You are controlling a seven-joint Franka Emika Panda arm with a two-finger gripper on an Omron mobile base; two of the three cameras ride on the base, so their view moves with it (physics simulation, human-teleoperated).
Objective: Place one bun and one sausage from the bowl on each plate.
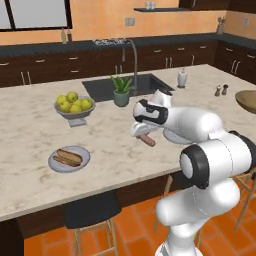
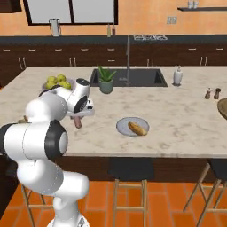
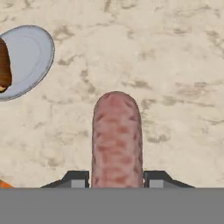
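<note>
At the left edge of the hand view, a plate [image 3: 30, 57] and the bun [image 3: 4, 65] on it are cut off. The sausage [image 3: 116, 140] runs out at the bottom. The bowl [image 1: 246, 100] is cropped at the left base view's right edge, where the arm covers most of a second plate [image 1: 172, 135].

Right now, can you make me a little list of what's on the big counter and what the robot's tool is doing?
tool: shut on a sausage, held above the marble counter
left plate: has one bun, no sausage yet
other plate: has one bun, no sausage yet
fruit bowl: yellow-green fruit
brown bowl: at the counter's right edge
also there: potted plant, sink, white bottle, two small shakers
</note>
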